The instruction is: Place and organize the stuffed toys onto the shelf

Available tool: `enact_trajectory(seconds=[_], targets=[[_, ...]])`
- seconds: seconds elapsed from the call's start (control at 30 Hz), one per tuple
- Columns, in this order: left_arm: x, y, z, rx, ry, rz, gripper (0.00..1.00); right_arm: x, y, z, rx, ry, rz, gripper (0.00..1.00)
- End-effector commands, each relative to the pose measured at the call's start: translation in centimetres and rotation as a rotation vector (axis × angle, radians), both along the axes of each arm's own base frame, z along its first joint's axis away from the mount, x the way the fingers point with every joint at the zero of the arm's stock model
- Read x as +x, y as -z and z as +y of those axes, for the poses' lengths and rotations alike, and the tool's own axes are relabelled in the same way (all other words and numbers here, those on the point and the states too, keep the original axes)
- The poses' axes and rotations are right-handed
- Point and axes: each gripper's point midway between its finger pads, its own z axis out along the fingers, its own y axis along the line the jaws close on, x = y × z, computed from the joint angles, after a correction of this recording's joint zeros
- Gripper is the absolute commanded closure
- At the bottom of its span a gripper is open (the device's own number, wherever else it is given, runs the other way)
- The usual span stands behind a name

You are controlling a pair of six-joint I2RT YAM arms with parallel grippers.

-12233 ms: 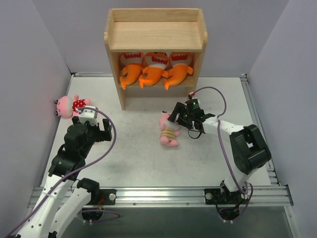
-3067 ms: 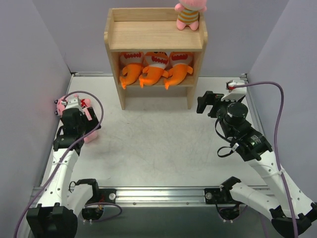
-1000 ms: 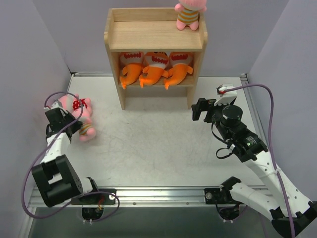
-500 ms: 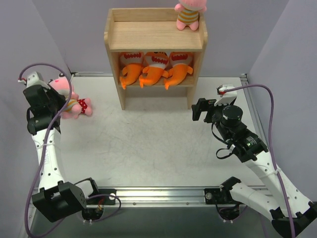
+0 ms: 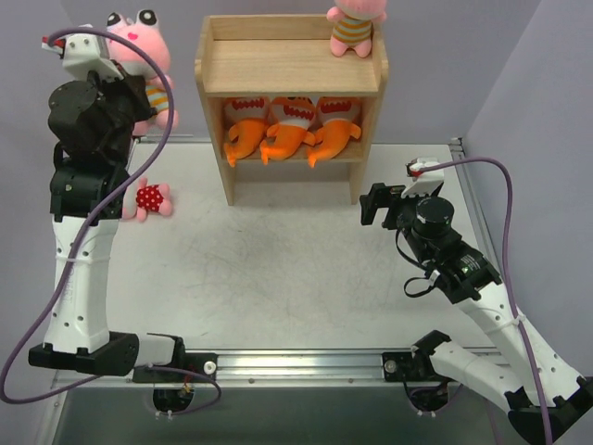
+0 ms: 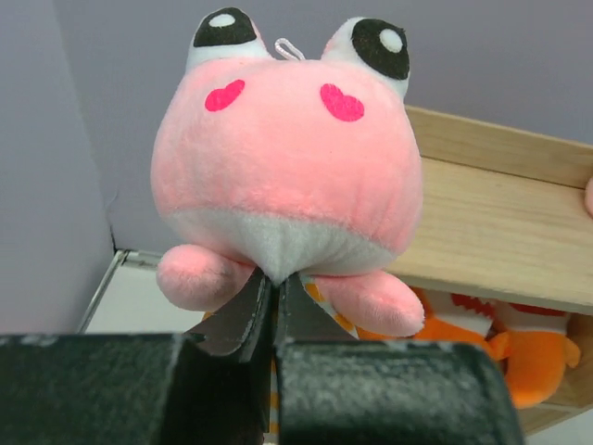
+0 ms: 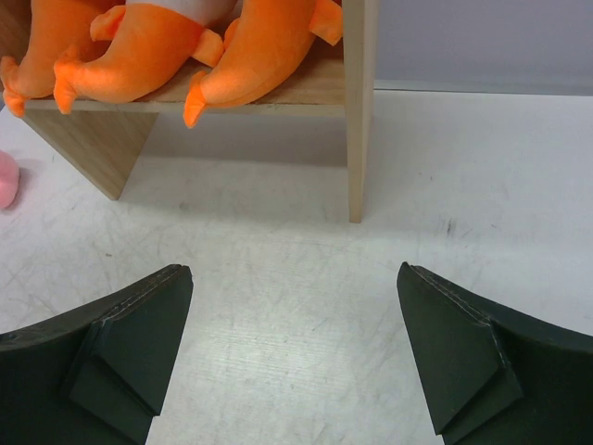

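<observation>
- Work on the near right looks idle: the right gripper [image 7: 292,278] hangs high over the table [image 5: 278,269] with its fingers spread wide and nothing between them. It faces the foot of the shelf [image 5: 292,91].
- Farther back on the left, a pink doll in red polka dots [image 5: 148,198] lies on the table, well apart from the shelf. To my eye it is the last toy not yet picked up.
- Above it the left arm stands tall. The left gripper [image 6: 274,278] is pressed together on the chest of a big-eyed pink doll in a striped outfit [image 6: 287,176], carried high and just left of the shelf's top tier.
- At the far side, three orange fish toys [image 5: 289,125] sit in a row on the middle tier, and another striped doll [image 5: 350,26] sits at the top's right end.
- I'd say the step in hand is carrying the held doll to the top. The next move calls for swinging it right over the raised rim, lowering it onto bare wood beside the seated doll, then letting go.
</observation>
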Motion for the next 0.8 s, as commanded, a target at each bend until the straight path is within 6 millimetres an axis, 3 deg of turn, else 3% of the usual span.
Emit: enact_trajectory(seconds=[0.0, 0.03, 0.07, 0.1, 0.13, 0.33, 0.43, 0.47, 0.5, 0.57, 0.63, 0.7, 0.73, 0.77], targets=[[1.0, -3.7, -1.8, 0.046, -0.039, -0.097, 0.98, 0.2, -1.9, -0.3, 0.011, 0.018, -0.043, 0.02], [0.8, -5.6, -2.6, 0.041, -0.03, -0.152, 0.98, 0.2, -2.0, -0.2, 0.013, 0.017, -0.043, 0.02], [0.8, -6.1, -4.3, 0.041, 0.002, -0.172, 0.98, 0.2, -2.2, -0.2, 0.017, 0.015, -0.043, 0.02], [1.8, -6.0, -5.2, 0.058, -0.002, -0.173, 0.98, 0.2, -2.2, -0.1, 0.018, 0.013, -0.041, 0.02], [1.8, -7.3, -5.9, 0.052, 0.003, -0.221, 0.98, 0.2, -2.3, 0.0, 0.021, 0.009, -0.042, 0.02], [4.0, -10.2, -11.6, 0.072, 0.036, -0.374, 0.98, 0.5, -3.0, 0.0, 0.016, 0.015, -0.04, 0.02], [5.8, -10.9, -13.3, 0.036, 0.063, -0.428, 0.98, 0.7, -3.5, -0.2, 0.009, 0.027, -0.045, 0.02], [7.4, -9.9, -14.5, 0.035, 0.08, -0.416, 0.98, 0.8, -3.6, -0.3, 0.007, 0.034, -0.045, 0.02], [7.3, -11.0, -14.5, 0.013, 0.083, -0.451, 0.98, 0.9, -3.8, -0.3, 0.005, 0.037, -0.047, 0.02], [8.9, -10.2, -15.9, -0.003, 0.109, -0.459, 0.98, 1.1, -3.9, -0.4, 0.004, 0.045, -0.046, 0.02], [9.2, -11.0, -16.4, -0.021, 0.12, -0.515, 0.98, 1.4, -4.0, -0.3, 0.003, 0.049, -0.045, 0.02], [10.7, -10.1, -17.5, -0.043, 0.139, -0.516, 0.98, 1.5, -4.0, -0.2, 0.002, 0.048, -0.046, 0.02], [10.6, -10.8, -17.5, -0.055, 0.139, -0.538, 0.98, 1.7, -4.1, -0.1, 0.003, 0.048, -0.046, 0.02], [11.9, -9.7, -18.2, -0.044, 0.139, -0.522, 0.98, 1.7, -4.2, 0.0, 0.007, 0.045, -0.05, 0.02]])
